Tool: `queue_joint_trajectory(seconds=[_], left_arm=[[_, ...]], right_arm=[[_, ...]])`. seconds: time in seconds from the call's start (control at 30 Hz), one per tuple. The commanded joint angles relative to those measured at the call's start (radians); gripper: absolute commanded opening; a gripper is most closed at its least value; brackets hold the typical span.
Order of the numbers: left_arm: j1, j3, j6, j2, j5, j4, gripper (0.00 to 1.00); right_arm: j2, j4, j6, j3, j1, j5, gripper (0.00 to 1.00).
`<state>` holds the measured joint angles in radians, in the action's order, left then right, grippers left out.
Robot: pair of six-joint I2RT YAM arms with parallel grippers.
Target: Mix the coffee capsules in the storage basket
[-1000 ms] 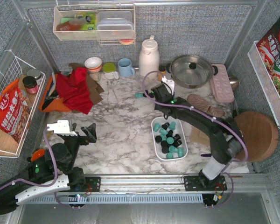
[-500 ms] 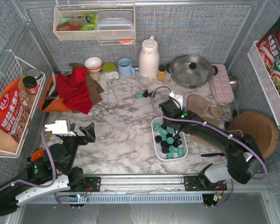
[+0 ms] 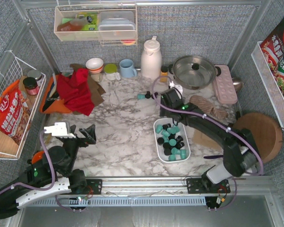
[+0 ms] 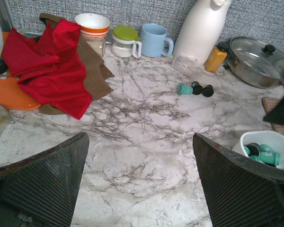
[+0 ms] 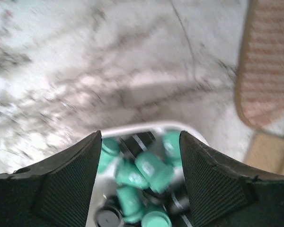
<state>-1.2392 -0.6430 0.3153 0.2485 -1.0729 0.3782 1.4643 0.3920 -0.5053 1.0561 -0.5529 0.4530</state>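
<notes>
The right fingers (image 5: 61,189), spread and empty, hang over the far end of the storage basket (image 3: 156,128) of coffee capsules (image 3: 171,141), lying lengthwise near-to-far on the worktop (image 3: 123,127); the open left fingers (image 4: 42,184) are well apart.

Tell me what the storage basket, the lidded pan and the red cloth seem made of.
Storage basket: probably plastic, smooth white, with a slightly glossy moulded rim. Lidded pan: likely stainless steel, grey with bright reflections. Red cloth: fabric, matte, lying in soft folds.
</notes>
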Motion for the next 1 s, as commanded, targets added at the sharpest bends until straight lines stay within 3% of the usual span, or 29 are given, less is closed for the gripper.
queue_joint_trajectory(seconds=[0.0, 0.13, 0.23, 0.43, 0.63, 0.97], left_arm=[[0.001, 0.002, -0.004, 0.001, -0.001, -0.016, 0.99], [0.002, 0.002, -0.003, -0.002, -0.004, -0.014, 0.99], [0.003, 0.004, -0.004, -0.008, -0.009, -0.015, 0.99], [0.004, 0.013, -0.018, -0.011, -0.028, -0.034, 0.99], [0.009, 0.018, -0.026, 0.012, -0.043, -0.04, 0.99], [0.045, 0.022, -0.036, 0.07, -0.04, -0.042, 0.99]], right_arm=[[0.125, -0.198, 0.12, 0.11, 0.035, -0.143, 0.71], [0.309, -0.24, 0.387, 0.286, 0.091, -0.356, 0.72], [0.465, -0.09, 0.593, 0.512, 0.143, -0.504, 0.73], [0.68, 0.102, 0.782, 0.803, 0.25, -0.758, 0.73], [0.852, 0.173, 0.906, 0.98, 0.272, -0.818, 0.73], [1.02, 0.302, 0.98, 1.211, 0.281, -0.842, 0.74]])
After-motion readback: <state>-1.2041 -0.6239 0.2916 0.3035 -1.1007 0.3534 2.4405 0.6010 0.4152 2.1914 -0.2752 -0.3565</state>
